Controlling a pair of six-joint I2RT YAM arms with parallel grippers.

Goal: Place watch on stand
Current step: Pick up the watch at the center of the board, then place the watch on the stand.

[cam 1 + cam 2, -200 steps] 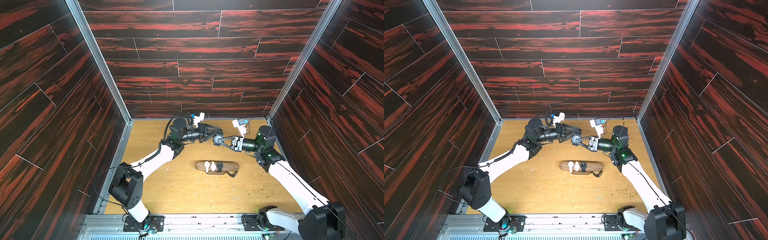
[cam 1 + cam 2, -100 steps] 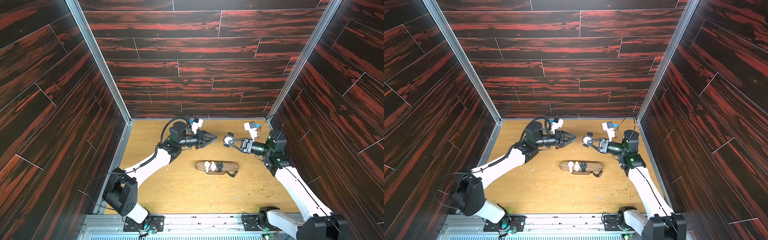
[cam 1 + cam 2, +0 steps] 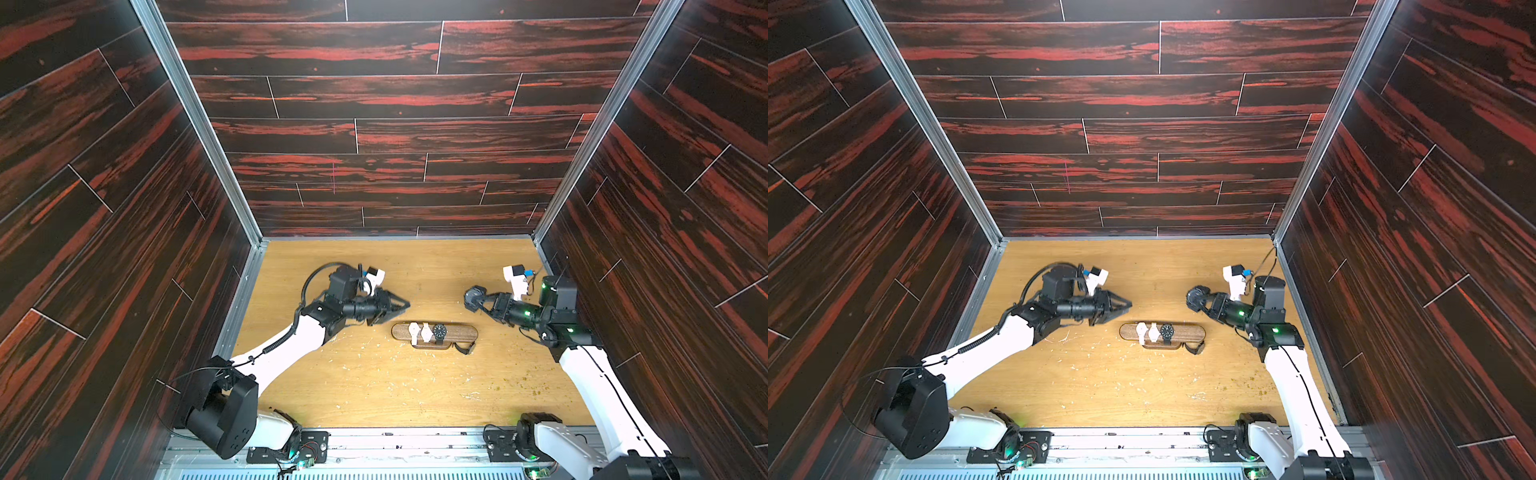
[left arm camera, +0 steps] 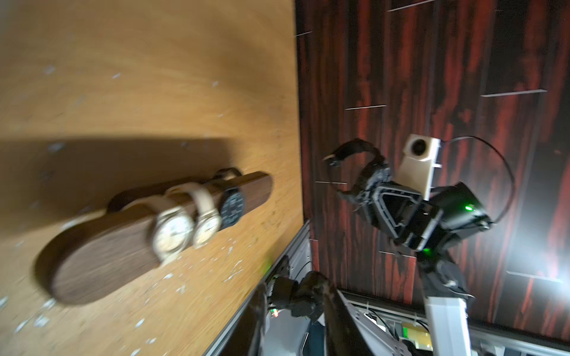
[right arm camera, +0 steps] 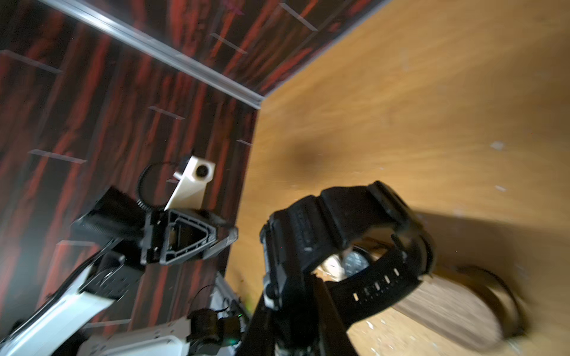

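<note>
A chunky black watch (image 3: 473, 296) (image 3: 1196, 296) (image 5: 324, 228) hangs in the air right of centre, its strap closed into a loop, with my right gripper (image 3: 484, 305) (image 5: 293, 296) shut on it. The stand (image 3: 461, 332) (image 3: 1190, 332) (image 4: 101, 259) is a dark-brown wooden bar lying mid-table, below and left of that watch. It carries two cream watches (image 3: 419, 331) and a black-dial watch (image 3: 439, 331). My left gripper (image 3: 403, 306) (image 4: 293, 296) hovers behind the stand's left end, narrowly open and empty.
A loose black strap (image 3: 464, 347) lies on the table against the stand's right end. Pale flecks are scattered over the tan table (image 3: 374, 386). Dark red-streaked walls close in the left, right and back.
A second ago both grippers met at the watch behind the stand. They have drawn apart: the left went left with nothing in it, the right went right still carrying the watch.
</note>
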